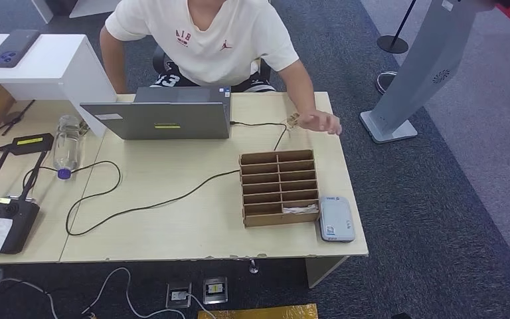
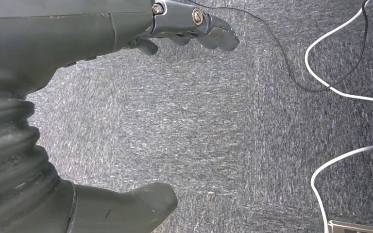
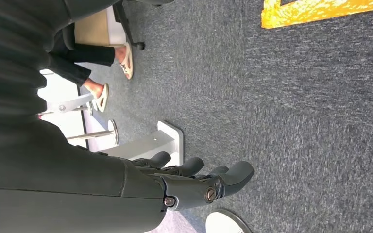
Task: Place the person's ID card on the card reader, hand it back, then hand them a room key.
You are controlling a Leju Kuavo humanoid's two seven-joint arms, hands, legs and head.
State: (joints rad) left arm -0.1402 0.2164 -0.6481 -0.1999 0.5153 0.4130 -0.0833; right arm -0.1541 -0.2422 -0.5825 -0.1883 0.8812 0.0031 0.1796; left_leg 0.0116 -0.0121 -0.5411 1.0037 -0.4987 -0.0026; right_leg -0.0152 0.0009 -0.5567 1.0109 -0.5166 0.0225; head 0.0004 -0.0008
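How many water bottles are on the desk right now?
1: a clear water bottle lying on its side left of the laptop. Others could be hidden behind the white shelf.

The desk (image 1: 172,219) is showing a pale, matt wood-grain top. On it, the compartment box (image 1: 279,188) is looking like plain brown cardboard, and the card reader (image 1: 336,218) beside it is showing smooth grey plastic. The laptop (image 1: 156,119) lid is looking like matt grey metal. The water bottle (image 1: 66,145) is gleaming as clear plastic. The carpet (image 2: 213,145) is looking rough and woven.
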